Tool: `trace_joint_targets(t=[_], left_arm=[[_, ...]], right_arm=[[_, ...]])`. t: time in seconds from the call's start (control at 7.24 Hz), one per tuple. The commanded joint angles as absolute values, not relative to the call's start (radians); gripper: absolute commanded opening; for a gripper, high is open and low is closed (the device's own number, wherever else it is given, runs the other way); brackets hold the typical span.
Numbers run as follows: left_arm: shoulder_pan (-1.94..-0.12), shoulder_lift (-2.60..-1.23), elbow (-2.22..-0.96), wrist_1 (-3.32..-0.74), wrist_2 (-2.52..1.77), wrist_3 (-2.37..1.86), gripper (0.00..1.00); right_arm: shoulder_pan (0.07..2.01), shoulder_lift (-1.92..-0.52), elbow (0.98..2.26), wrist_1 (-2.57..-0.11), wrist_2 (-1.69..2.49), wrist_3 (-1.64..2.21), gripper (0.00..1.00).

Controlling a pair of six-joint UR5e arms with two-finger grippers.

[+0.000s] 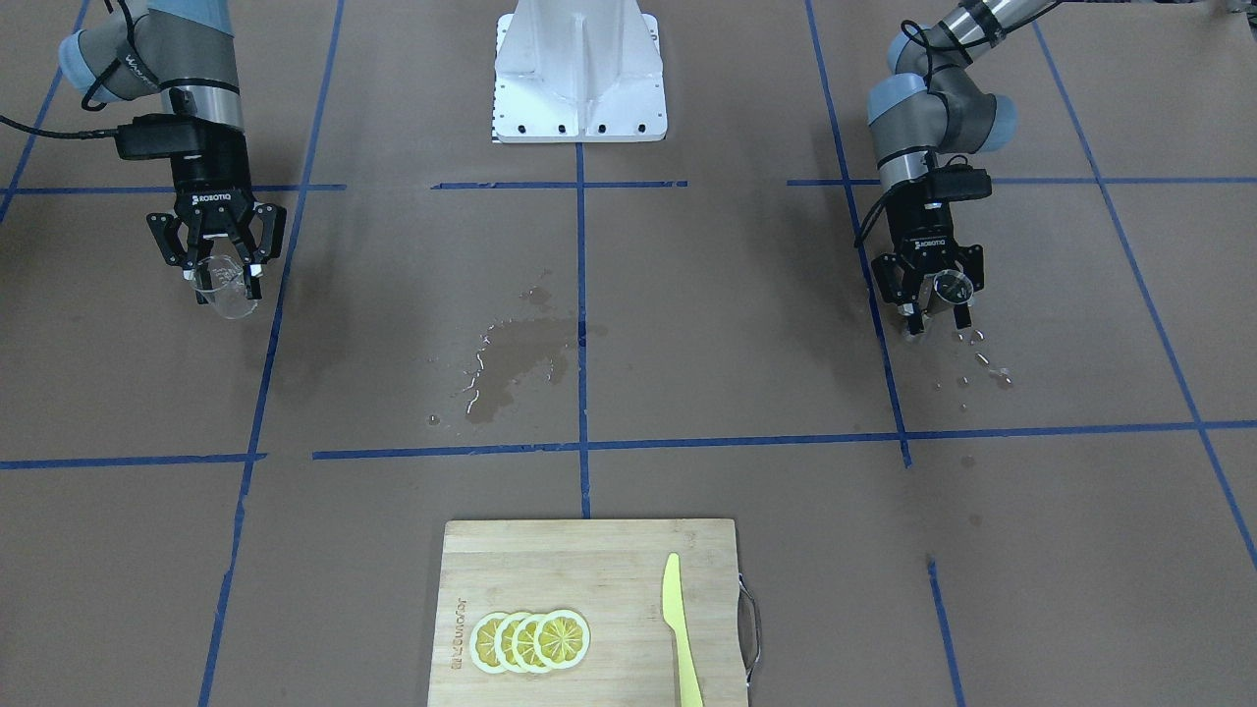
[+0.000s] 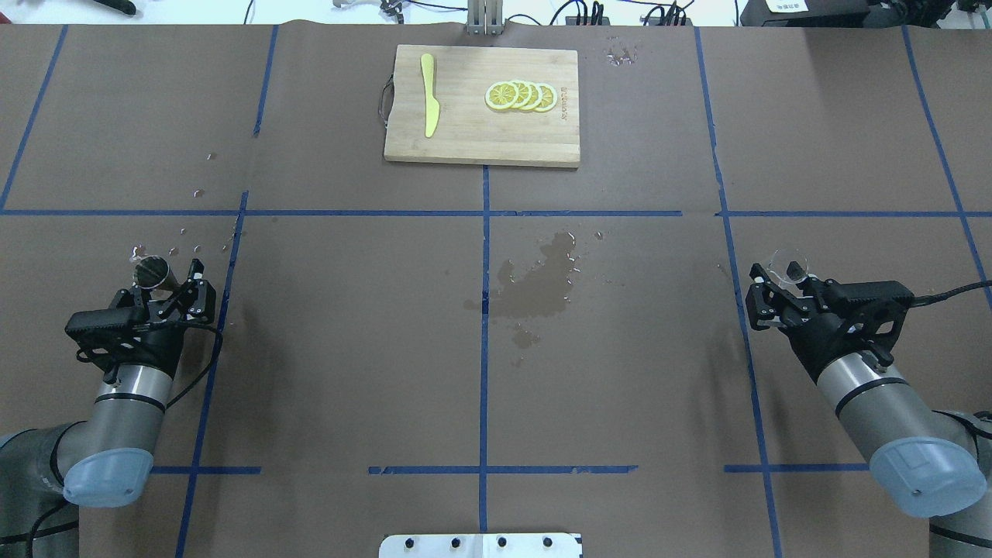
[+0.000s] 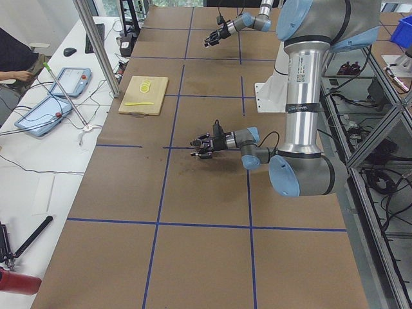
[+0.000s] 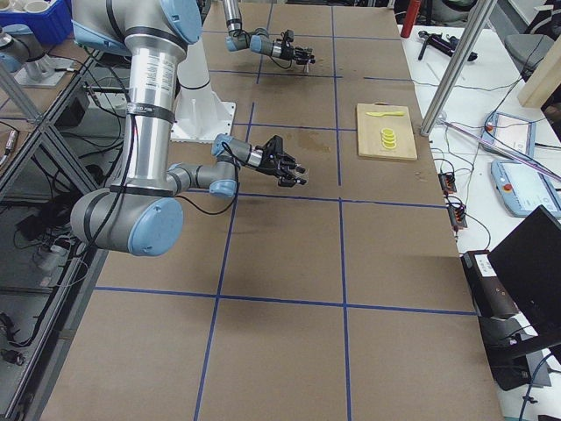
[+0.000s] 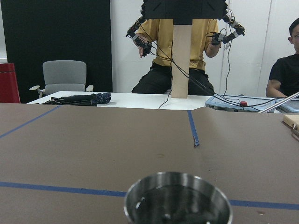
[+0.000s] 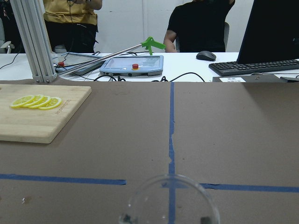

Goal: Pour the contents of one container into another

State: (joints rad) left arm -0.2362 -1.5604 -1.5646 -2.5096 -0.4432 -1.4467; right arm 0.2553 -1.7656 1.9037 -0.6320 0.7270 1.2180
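Observation:
The metal jigger (image 2: 153,271) sits between the fingers of my left gripper (image 2: 161,279), which is opening around it at the table's left side. Its open rim (image 5: 177,198) fills the bottom of the left wrist view, and it shows as a shiny disc (image 1: 953,286) in the front-facing view. My right gripper (image 2: 778,280) is shut on the clear cup (image 2: 787,269) at the far right side. The cup (image 1: 226,292) looks tilted in the right gripper (image 1: 224,283), and its rim (image 6: 173,200) is faint in the right wrist view. The two containers are far apart.
A wet spill (image 2: 539,283) darkens the brown paper at the table's middle. Droplets (image 1: 987,368) lie by the jigger. A wooden cutting board (image 2: 465,139) at the far edge carries lemon slices (image 2: 521,95) and a yellow knife (image 2: 429,105). Operators sit beyond the table.

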Motion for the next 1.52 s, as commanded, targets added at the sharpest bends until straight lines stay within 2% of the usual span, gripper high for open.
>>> trace_joint_targets(t=[0.0,0.83,1.11,1.38], left_arm=[[-0.236,-1.562,-1.571,-2.510,-0.452,-1.442,1.00],[-0.229,-1.526,-1.623,-2.517,-0.590,-1.398,1.00],[-0.227,-1.432,-1.710,-2.519,-0.649,-1.370,1.00],[-0.227,-1.410,-1.759,-2.520,-0.692,-1.342,1.00]], right_arm=[[0.255,-1.766,1.904,-0.632,0.726,1.218,0.00],[0.215,-1.756,1.884,-0.635,0.675,1.218,0.00],[0.184,-1.750,1.844,-0.634,0.635,1.220,0.00],[0.157,-1.743,1.803,-0.624,0.592,1.223,0.00]])
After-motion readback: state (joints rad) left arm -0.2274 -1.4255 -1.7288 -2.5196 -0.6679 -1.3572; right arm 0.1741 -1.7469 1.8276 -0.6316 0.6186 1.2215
